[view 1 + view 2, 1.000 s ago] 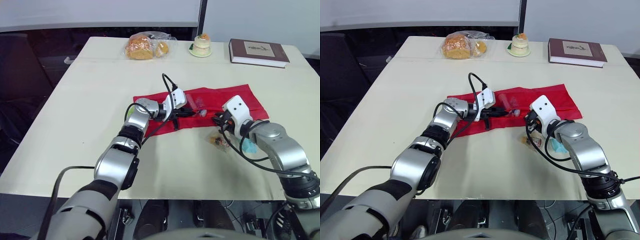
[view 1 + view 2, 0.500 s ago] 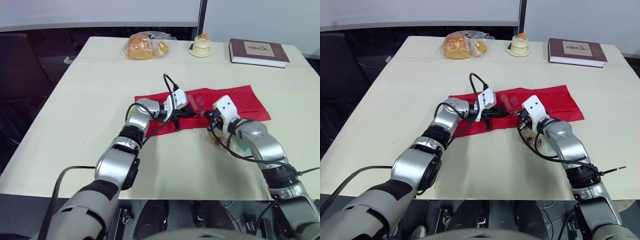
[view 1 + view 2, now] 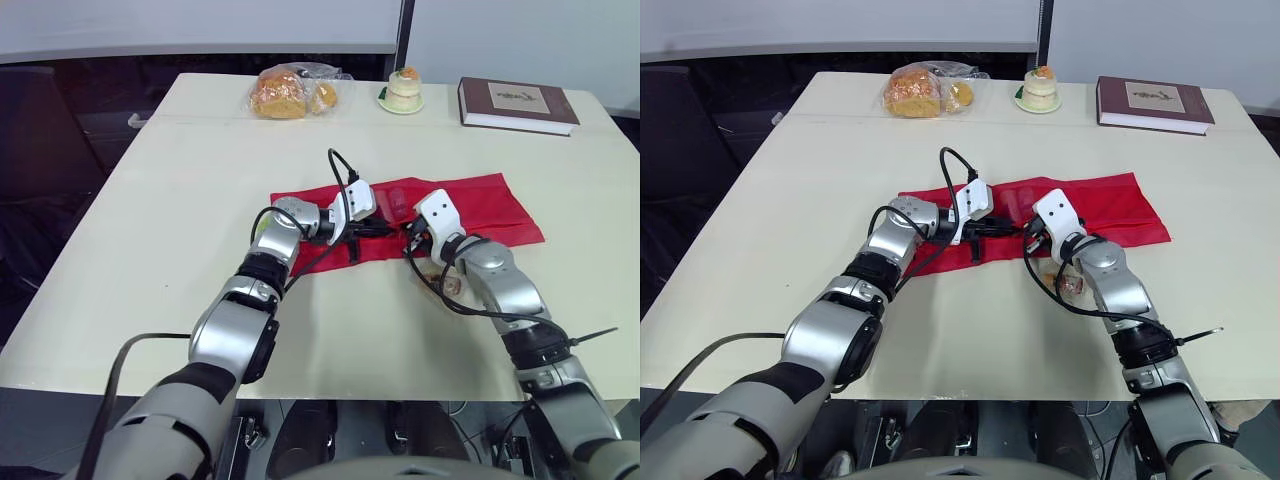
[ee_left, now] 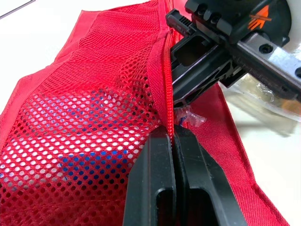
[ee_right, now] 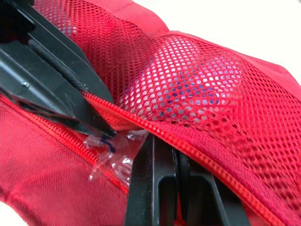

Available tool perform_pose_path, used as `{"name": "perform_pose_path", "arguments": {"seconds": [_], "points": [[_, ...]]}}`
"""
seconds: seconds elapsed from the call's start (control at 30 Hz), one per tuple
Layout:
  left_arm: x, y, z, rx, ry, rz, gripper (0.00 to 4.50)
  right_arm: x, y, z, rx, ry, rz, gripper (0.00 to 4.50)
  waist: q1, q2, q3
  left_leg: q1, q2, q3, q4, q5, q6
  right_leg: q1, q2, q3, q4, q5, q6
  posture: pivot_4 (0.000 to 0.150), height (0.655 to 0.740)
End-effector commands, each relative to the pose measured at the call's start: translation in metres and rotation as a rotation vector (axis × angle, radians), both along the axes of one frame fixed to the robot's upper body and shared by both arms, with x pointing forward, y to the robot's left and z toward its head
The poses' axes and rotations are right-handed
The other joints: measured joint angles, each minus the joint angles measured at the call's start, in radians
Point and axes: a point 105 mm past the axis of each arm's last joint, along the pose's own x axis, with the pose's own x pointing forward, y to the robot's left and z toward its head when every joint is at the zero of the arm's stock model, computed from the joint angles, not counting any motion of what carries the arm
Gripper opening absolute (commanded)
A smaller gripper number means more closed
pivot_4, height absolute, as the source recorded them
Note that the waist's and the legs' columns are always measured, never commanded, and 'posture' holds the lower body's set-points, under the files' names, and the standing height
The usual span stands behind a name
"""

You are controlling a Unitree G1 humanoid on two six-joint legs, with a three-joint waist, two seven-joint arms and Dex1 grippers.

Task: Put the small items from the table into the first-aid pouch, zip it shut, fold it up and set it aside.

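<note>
- Red pouch (image 3: 1110,205) lies at the table (image 3: 790,200) centre.
- Left gripper (image 3: 997,228) and right gripper (image 3: 1028,241) meet on its zip.
- Clear packet (image 3: 1066,284) lies just beside, at 5 o'clock.
- Far edge: bagged bread (image 3: 915,92) at 11, cake (image 3: 1038,90) at 12, book (image 3: 1154,103) at 1.

The red fabric pouch (image 3: 480,205) has a red mesh panel (image 4: 84,108) of small round holes, with blue and white showing through, and a red zip (image 5: 211,160). The left gripper (image 4: 172,133) has black fingers (image 4: 153,183). The cream table (image 3: 180,180) carries a maroon hardback book (image 3: 518,105) with a pale label.
</note>
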Motion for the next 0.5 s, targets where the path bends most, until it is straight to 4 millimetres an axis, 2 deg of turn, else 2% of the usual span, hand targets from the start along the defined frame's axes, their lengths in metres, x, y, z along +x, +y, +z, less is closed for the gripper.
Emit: {"name": "perform_pose_path", "arguments": {"seconds": [0.03, 0.2, 0.47, 0.5], "points": [[0.004, 0.000, 0.011, -0.024, -0.048, 0.017, 0.00, -0.024, -0.011, 0.034, 0.042, -0.108, 0.073, 0.09, 0.003, 0.000, 0.000, 0.000, 0.000, 0.000, 0.000, 0.000, 0.000, 0.000, 0.000, 0.000, 0.000, 0.000, 0.000, 0.150, 0.7289], [0.006, 0.002, 0.012, -0.039, -0.050, 0.037, 0.00, -0.057, -0.036, 0.055, 0.092, -0.152, 0.087, 0.09, 0.002, 0.000, 0.000, 0.000, 0.000, 0.000, 0.000, 0.000, 0.000, 0.000, 0.000, 0.000, 0.000, 0.000, 0.000, 0.150, 0.7289], [0.008, 0.004, 0.011, -0.072, -0.057, 0.085, 0.00, -0.117, -0.111, 0.071, 0.110, -0.129, 0.057, 0.09, 0.012, 0.000, 0.000, 0.001, 0.000, 0.000, 0.000, 0.000, 0.000, 0.001, 0.000, 0.000, -0.001, 0.000, 0.000, 0.150, 0.7289], [0.009, 0.005, 0.012, -0.076, -0.056, 0.095, 0.00, -0.123, -0.120, 0.073, 0.114, -0.119, 0.051, 0.59, 0.015, 0.000, 0.000, 0.001, 0.000, 0.000, 0.000, 0.000, 0.000, 0.002, 0.000, 0.000, -0.001, 0.000, 0.000, 0.150, 0.7289]]}}
